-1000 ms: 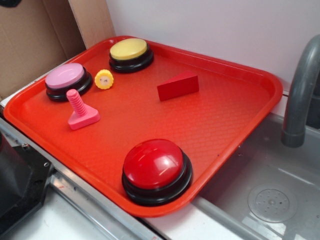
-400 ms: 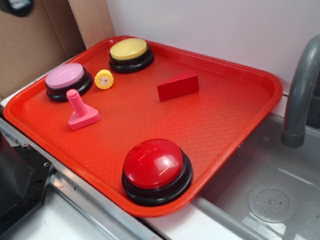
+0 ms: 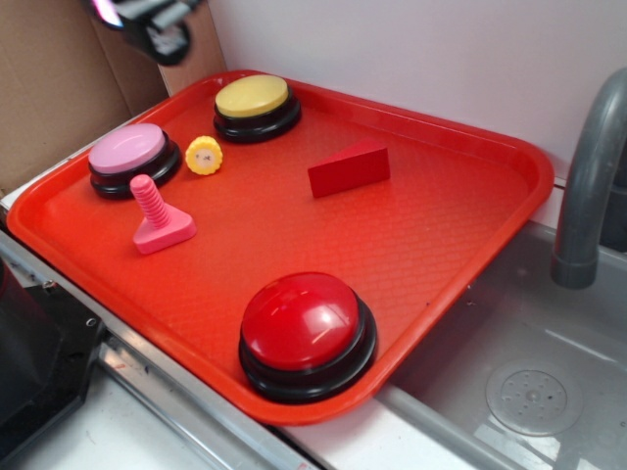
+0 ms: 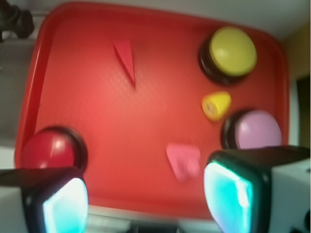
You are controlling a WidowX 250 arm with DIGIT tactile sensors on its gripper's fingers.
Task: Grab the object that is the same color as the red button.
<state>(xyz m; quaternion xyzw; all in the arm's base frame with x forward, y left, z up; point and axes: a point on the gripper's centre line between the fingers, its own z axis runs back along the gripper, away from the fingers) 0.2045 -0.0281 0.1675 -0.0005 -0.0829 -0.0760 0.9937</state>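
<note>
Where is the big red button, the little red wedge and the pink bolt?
red button (image 3: 300, 320), exterior view, top of the dome.
red wedge (image 3: 349, 168), exterior view, front face.
pink bolt (image 3: 150, 203), exterior view, threaded shaft.

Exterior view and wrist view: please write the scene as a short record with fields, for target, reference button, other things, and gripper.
target: red wedge block, lying free on the red tray, untouched
reference: red button, near front tray edge
other buttons: pink button, yellow button
small items: pink bolt, yellow piece
gripper: gripper open, high above the tray, holding nothing
beside tray: sink, grey faucet
</note>
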